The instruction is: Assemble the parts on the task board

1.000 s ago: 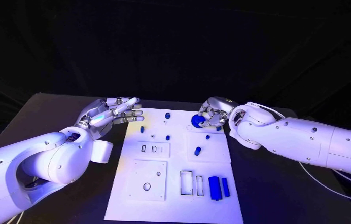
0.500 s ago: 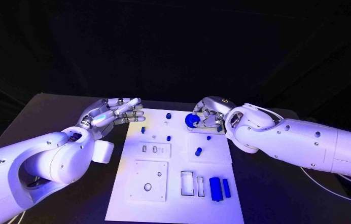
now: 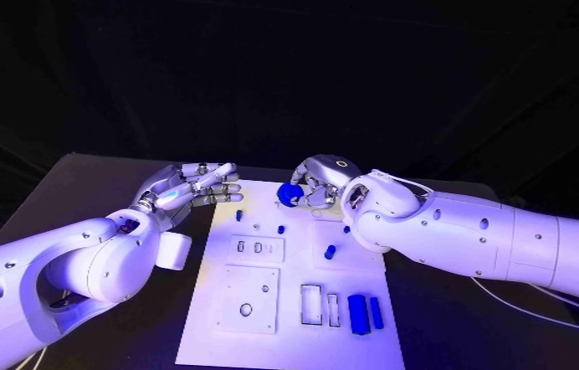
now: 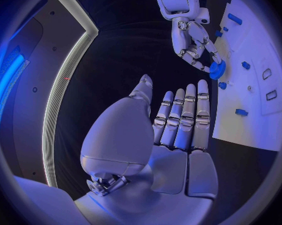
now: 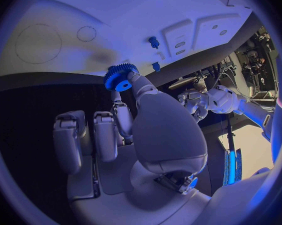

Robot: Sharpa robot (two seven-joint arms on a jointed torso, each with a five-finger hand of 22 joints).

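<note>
The right hand (image 3: 316, 184) holds a small blue toothed gear (image 3: 289, 192) at its fingertips, above the far edge of the white task board (image 3: 289, 336); in the right wrist view the gear (image 5: 119, 77) sits pinched at the tips of the fingers (image 5: 120, 114), its toothed rim plain to see, while the remaining fingers are curled in below it. The gear hangs over the board without touching it. The left hand (image 3: 191, 186) holds nothing: it is raised beside the board's far left corner, palm facing sideways, and in the left wrist view its fingers (image 4: 186, 116) lie straight and side by side with the thumb standing apart. That same view shows the right hand (image 4: 196, 50) across from it with the gear (image 4: 215, 70) at its fingertips. On the board, small blue pegs (image 3: 281, 228) stand scattered over the far half, one near the left edge and others near the middle, close below the right hand. Nearer the robot lie two flat white plates with slots and holes (image 3: 248, 297), and beside them two long blue bars (image 3: 358, 312) rest side by side next to a pair of narrow rectangular slots (image 3: 310, 303). The board lies on the black table (image 3: 73, 186).
</note>
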